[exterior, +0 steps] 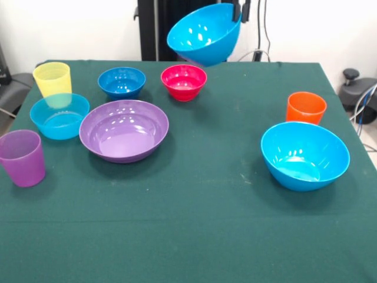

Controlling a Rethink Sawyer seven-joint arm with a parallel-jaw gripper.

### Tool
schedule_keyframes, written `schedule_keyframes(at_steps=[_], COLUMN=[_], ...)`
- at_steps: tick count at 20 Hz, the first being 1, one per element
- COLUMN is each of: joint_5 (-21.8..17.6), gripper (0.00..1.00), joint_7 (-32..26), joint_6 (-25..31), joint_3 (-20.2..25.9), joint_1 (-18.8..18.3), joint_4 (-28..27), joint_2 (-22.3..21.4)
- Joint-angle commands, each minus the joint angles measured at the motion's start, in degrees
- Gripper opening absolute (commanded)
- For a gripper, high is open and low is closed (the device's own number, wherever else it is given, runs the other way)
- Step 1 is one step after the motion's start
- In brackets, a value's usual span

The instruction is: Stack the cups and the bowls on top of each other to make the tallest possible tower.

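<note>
Nine pieces in view: six bowls and three cups, all apart from one another or only just beside, none stacked.
Table: a dark green cloth covered the table (194, 236), and eight of the pieces stood on it upright.
Lifted bowl: a large blue bowl (203, 32) hung in the air at the top centre, tilted so its opening faced the camera and to the left, above and just behind the magenta bowl.
Pincer: the pincer (237, 10) showed only as dark tips at the top edge, clamped on the upper right rim of the lifted bowl (the arm above it was out of the picture).
Magenta bowl: a small magenta bowl (184, 82) sat at the far centre of the table.
Small blue bowl: a dark blue bowl (121, 82) sat to the left of the magenta one, with a gap between them.
Purple bowl: a wide shallow purple bowl (123, 130) sat left of centre, nearer the camera.
Light blue bowl: a translucent light blue bowl (59, 116) sat just beside the purple bowl, on its left.
Yellow cup: a translucent yellow cup (52, 79) stood directly behind the light blue bowl.
Purple cup: a translucent purple cup (22, 157) stood at the left edge, nearest the camera on that side.
Right side: a second large blue bowl (304, 155) sat well apart from the others, with an orange cup (306, 108) close behind it.
</note>
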Motion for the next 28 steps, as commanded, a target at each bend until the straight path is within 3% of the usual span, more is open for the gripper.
schedule_keyframes(at_steps=[1, 9, 15, 22, 28], joint_5=[1.6, -1.1, -6.3, -11.6, -17.6], gripper=[0.00, 0.00, 0.00, 0.00, 0.00], joint_7=[6.5, 5.7, 6.7, 6.5, 7.8], joint_6=[-2.5, -6.6, -13.3, -18.5, -27.7], joint_3=[6.9, 11.0, 5.1, 2.8, -5.4], joint_1=[-2.6, -8.4, -6.7, -8.9, -6.3], joint_4=[9.0, 15.3, 16.0, 17.7, 17.2], joint_2=[-3.6, -4.4, 0.1, 3.4, 11.2])
